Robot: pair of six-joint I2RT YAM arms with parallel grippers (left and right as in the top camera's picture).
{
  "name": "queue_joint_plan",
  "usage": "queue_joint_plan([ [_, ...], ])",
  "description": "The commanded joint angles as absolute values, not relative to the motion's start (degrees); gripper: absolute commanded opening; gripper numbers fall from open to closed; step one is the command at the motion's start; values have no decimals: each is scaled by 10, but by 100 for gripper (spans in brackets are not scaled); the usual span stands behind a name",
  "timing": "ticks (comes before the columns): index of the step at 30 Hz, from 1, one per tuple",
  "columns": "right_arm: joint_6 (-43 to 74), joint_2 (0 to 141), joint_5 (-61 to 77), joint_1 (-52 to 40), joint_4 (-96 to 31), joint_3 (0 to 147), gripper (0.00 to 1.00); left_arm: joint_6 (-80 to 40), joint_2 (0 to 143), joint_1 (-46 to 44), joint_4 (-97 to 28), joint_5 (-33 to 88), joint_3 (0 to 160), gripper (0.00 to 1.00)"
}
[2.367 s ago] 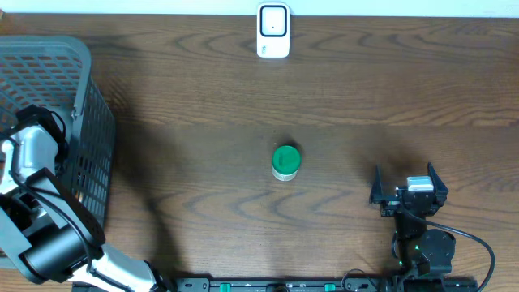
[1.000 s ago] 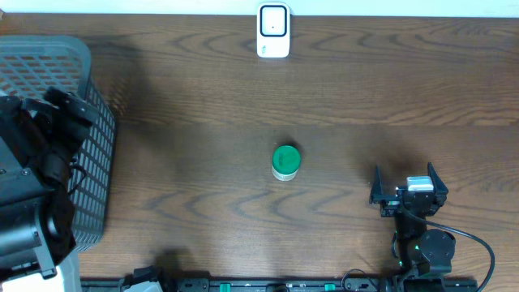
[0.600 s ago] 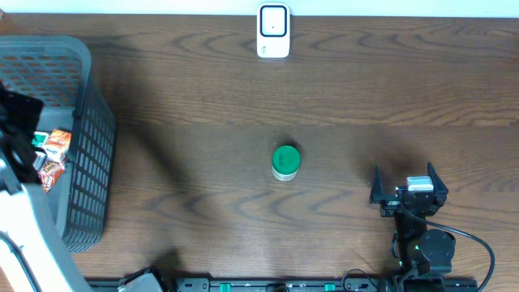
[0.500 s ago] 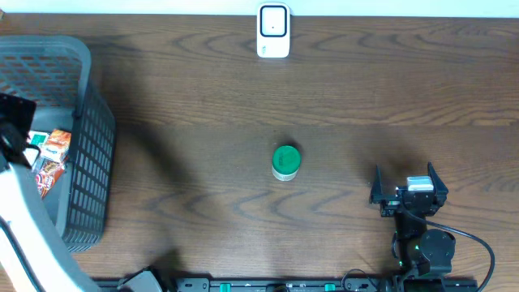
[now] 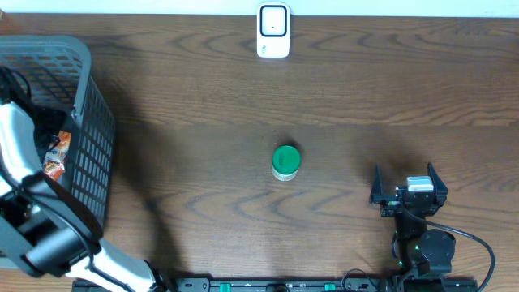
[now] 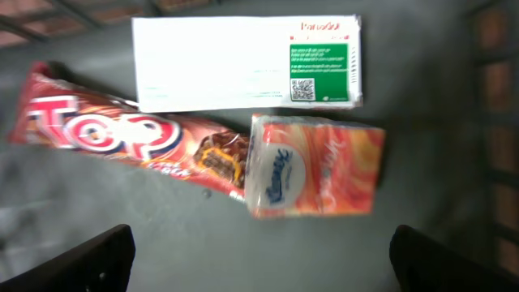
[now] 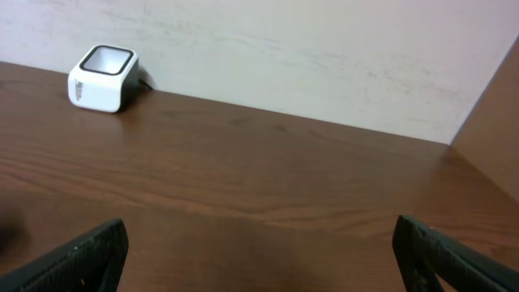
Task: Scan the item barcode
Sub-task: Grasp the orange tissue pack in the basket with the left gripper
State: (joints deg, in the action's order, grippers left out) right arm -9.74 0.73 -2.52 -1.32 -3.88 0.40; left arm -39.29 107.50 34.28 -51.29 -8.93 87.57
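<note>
L arm (image 5: 18,142) now inside basket (image 5: 91,138), L end effector (image 6: 263,264) spread wide, tissue pack (image 6: 312,166) just ahead

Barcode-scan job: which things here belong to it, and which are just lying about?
Job: white cube-shaped scanner; grey plastic mesh basket; inside it, white flat carton, red snack-bar wrapper, orange tissue pack; open left gripper above them.
Lying about, apparently: green-lidded round jar; open right gripper, parked.
</note>
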Motion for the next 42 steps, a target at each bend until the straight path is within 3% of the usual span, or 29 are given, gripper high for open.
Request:
queue_joint_plan([
  [1, -103, 6, -25, -21, -41, 3, 99, -401, 1099, 343, -498, -83, 881, 100],
  [28, -103, 6, -25, -21, -41, 3, 99, -395, 1199, 332, -423, -67, 880, 99],
  [34, -103, 6, -25, -21, -41, 3, 99, -374, 1199, 332, -435, -71, 880, 61],
  [42, -103, 6, -25, -21, -41, 3, 99, -366, 1151, 332, -486, -70, 893, 59],
])
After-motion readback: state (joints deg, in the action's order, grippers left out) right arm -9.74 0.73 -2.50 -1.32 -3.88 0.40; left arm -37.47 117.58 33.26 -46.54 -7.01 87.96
